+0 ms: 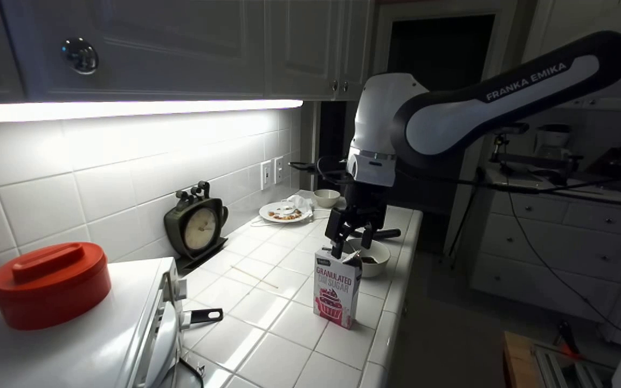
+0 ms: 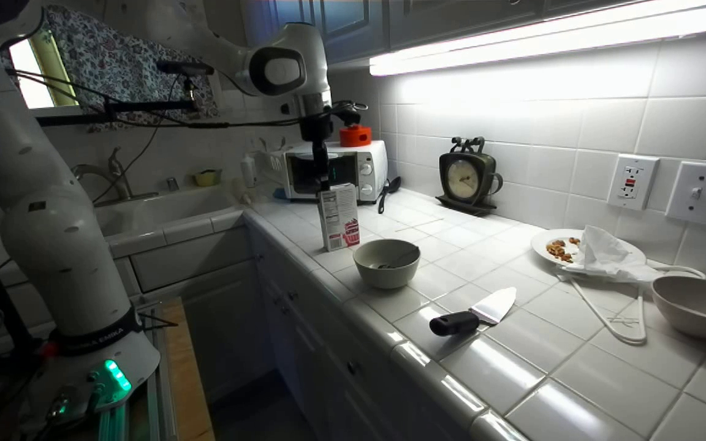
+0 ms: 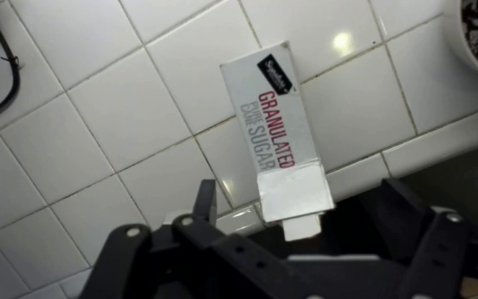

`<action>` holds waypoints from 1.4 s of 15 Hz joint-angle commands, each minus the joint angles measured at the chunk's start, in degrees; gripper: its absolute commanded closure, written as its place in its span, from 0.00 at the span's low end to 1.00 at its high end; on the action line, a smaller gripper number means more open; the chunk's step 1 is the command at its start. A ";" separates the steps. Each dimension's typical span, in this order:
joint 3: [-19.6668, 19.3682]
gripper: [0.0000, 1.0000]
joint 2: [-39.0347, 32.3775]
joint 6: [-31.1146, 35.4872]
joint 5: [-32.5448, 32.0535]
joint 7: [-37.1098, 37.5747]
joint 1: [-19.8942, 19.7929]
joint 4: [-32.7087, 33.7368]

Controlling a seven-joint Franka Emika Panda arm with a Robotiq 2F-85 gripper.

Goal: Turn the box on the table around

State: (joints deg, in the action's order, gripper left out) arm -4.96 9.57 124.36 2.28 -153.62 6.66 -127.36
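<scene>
The box (image 1: pixel 336 293), a white carton with pink-red sugar print, stands upright on the white tiled table (image 1: pixel 256 310), near its front edge. It also shows in an exterior view (image 2: pixel 342 217), with the side panel visible, and in the wrist view (image 3: pixel 272 124), where the printed face and the loose top flap are seen. My gripper (image 1: pixel 352 249) points down at the box's top. In the wrist view the gripper (image 3: pixel 298 182) is open, with one finger on each side of the box's top and a visible gap to both. Contact in depth cannot be told.
A bowl (image 2: pixel 387 269) with dark contents and a utensil stands close beside the box. Further along lie a black-handled cake server (image 2: pixel 457 323), a plate with food (image 2: pixel 543 245) and another bowl (image 2: pixel 699 306). A dark clock-like scale (image 1: pixel 197 226) stands by the wall. A toaster oven (image 1: pixel 127 285) bears a red container (image 1: pixel 52 291).
</scene>
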 commanded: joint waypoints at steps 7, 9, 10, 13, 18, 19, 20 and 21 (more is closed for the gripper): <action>-10.57 0.00 -2.38 13.88 -12.29 -3.87 16.82 -3.78; -11.13 0.00 -2.36 15.03 -15.77 -3.85 16.38 -3.56; -11.28 0.00 -2.37 14.86 -17.32 -3.85 15.75 -3.22; -5.02 0.00 -1.57 14.64 -21.80 -3.60 7.44 -2.94; -3.82 0.00 -1.80 14.15 -19.85 -3.84 4.28 -2.70; -3.90 0.00 -2.32 14.60 -18.48 -3.85 4.10 -2.86; -4.04 0.00 -2.59 14.41 -17.72 -3.93 3.98 -2.81; -1.10 0.00 -2.78 14.47 -16.86 -4.01 0.84 -2.91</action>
State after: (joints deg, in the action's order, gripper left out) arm -8.50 7.37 138.34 -17.77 -155.45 10.51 -130.20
